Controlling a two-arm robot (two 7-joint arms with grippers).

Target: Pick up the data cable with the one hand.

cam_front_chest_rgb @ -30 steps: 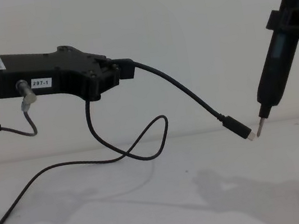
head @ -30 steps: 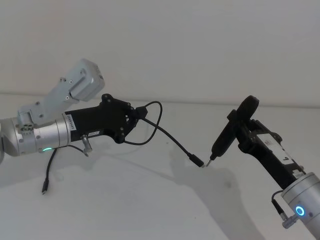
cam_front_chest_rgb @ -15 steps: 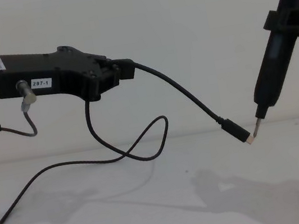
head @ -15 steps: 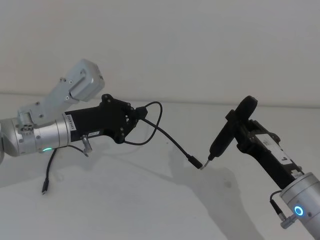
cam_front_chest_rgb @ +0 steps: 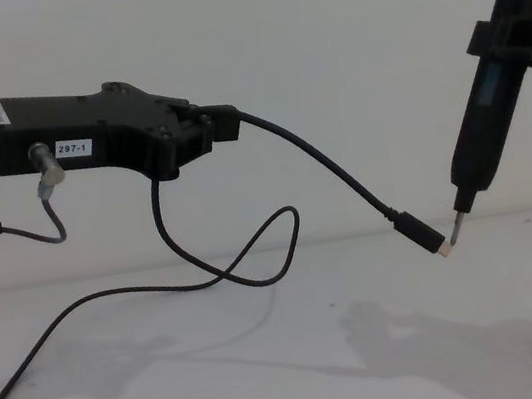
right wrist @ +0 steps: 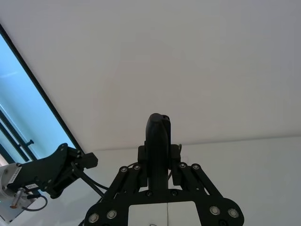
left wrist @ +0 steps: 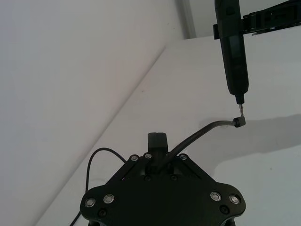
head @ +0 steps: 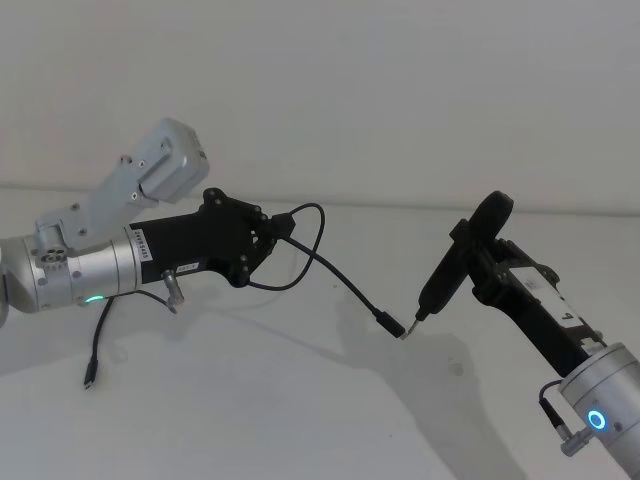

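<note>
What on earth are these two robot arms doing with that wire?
The left gripper is shut on the data cable and holds it up in the air, so the cord droops and loops toward the white table. The cable's plug hangs at the free end. The right gripper is shut on a slim black tool, whose thin metal tip sits right at the end of the plug, about touching it.

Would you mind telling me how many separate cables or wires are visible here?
2. The data cable runs from the left tool, which is shut on it, its plug hanging near the slim tool's tip. A shorter wire loops beneath the left wrist.
</note>
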